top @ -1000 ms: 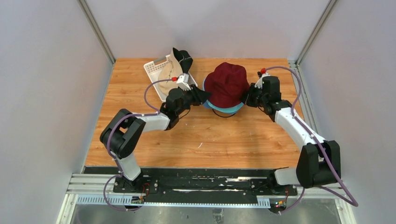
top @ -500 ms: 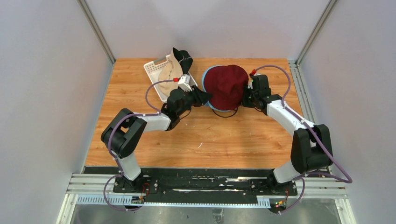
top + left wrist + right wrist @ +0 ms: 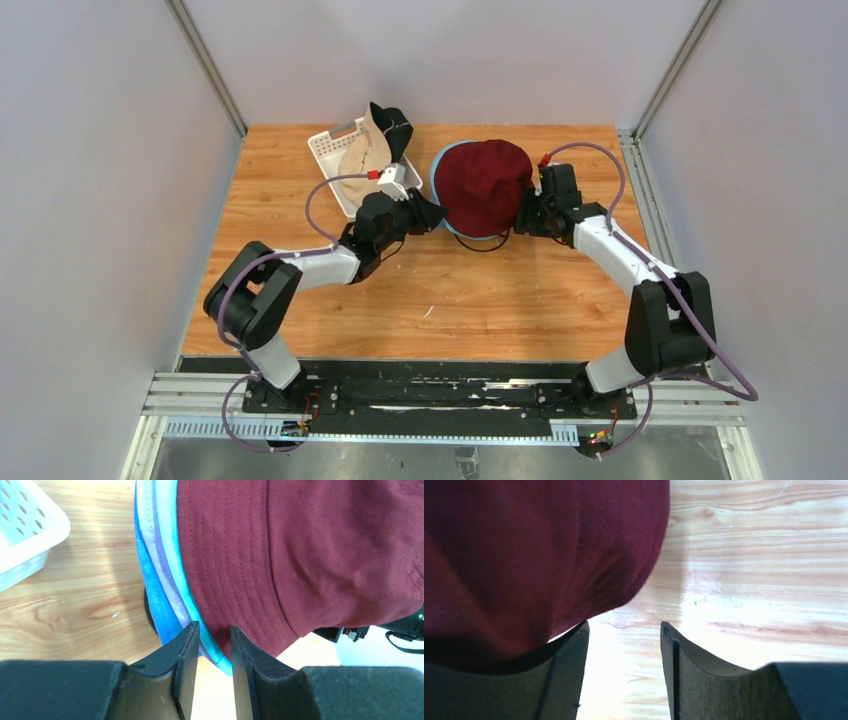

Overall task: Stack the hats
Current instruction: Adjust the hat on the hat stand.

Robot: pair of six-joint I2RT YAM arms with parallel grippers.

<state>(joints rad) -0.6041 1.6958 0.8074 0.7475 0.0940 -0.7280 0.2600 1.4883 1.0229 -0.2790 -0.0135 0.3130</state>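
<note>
A dark red hat (image 3: pixel 483 185) tops the stack of hats at the table's middle back. Under it, the left wrist view shows teal (image 3: pixel 186 597), lavender (image 3: pixel 161 570) and blue (image 3: pixel 149 587) brims. My left gripper (image 3: pixel 428 212) is at the stack's left edge, its jaws (image 3: pixel 212 630) apart, with the teal brim's edge between the tips and not pinched. At the stack's right edge my right gripper (image 3: pixel 524 210) stands open (image 3: pixel 624 627); the dark red hat (image 3: pixel 524 555) droops over its left finger. A beige hat (image 3: pixel 358 157) and a black hat (image 3: pixel 393 123) lie in the basket.
The white lattice basket (image 3: pixel 328 148) stands at the back left, close to my left wrist, and its corner (image 3: pixel 25 535) shows in the left wrist view. A black wire ring (image 3: pixel 482 246) shows under the stack's near side.
The right gripper lowered the dark red hat's right brim, then opened and let it go. The hat now sits further over the stack. The left arm's elbow swung slightly left.
</note>
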